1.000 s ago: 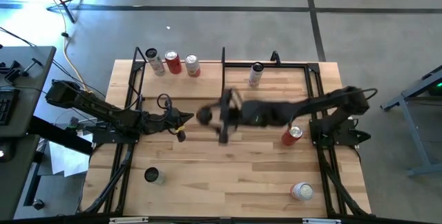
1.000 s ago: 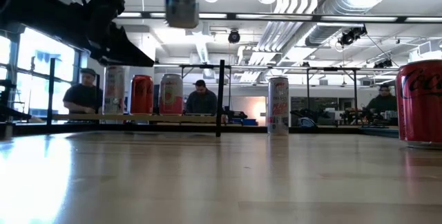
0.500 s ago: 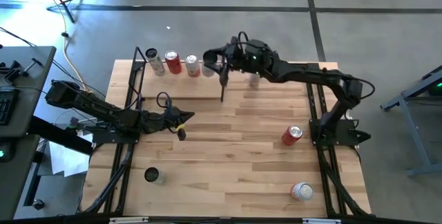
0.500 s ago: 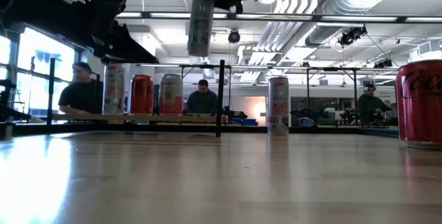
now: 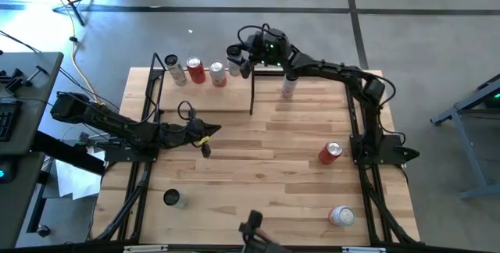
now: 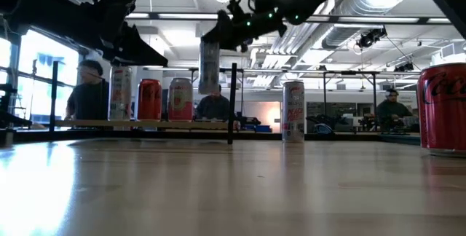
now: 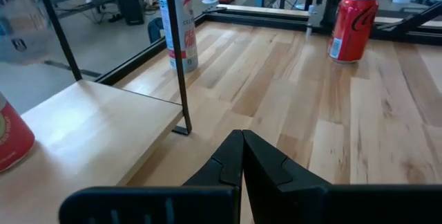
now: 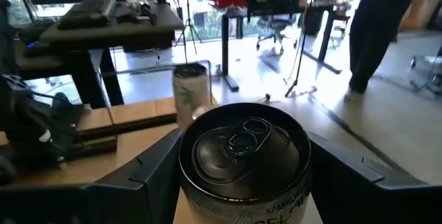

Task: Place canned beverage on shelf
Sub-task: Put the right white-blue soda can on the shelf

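Right gripper (image 5: 237, 59) now carried over shelf (image 5: 205, 98) end, clamped around silver can (image 6: 209, 67), above board

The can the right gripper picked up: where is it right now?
The silver can hangs in the right gripper, above the shelf's right end in the high view, beside the three cans standing there, not yet down.

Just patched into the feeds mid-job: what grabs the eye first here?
The right gripper stretches across to the far end of the table, holding a silver can in the air over the shelf. Three cans already line the shelf's back edge. The left gripper, shut and empty, waits low beside the shelf's near side.
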Robot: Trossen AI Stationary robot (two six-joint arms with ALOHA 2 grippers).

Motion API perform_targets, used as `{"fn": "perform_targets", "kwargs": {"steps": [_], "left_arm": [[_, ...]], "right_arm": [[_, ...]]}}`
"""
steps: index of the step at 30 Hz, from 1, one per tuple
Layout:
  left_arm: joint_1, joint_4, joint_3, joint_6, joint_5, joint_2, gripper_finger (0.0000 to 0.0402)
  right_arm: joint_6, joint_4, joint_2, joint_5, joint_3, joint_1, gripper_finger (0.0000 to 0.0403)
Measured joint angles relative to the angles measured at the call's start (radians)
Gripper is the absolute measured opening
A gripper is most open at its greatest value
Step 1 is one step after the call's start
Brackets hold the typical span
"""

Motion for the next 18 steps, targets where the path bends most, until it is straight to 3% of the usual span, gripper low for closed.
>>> {"fn": "perform_targets", "kwargs": {"steps": [18], "left_arm": [[0.072,0.008,0.0,0.006,0.077,0.0,0.0]], "right_arm": [[0.043,0.003,0.125,-0.051,0.018,-0.042,0.0241]]}}
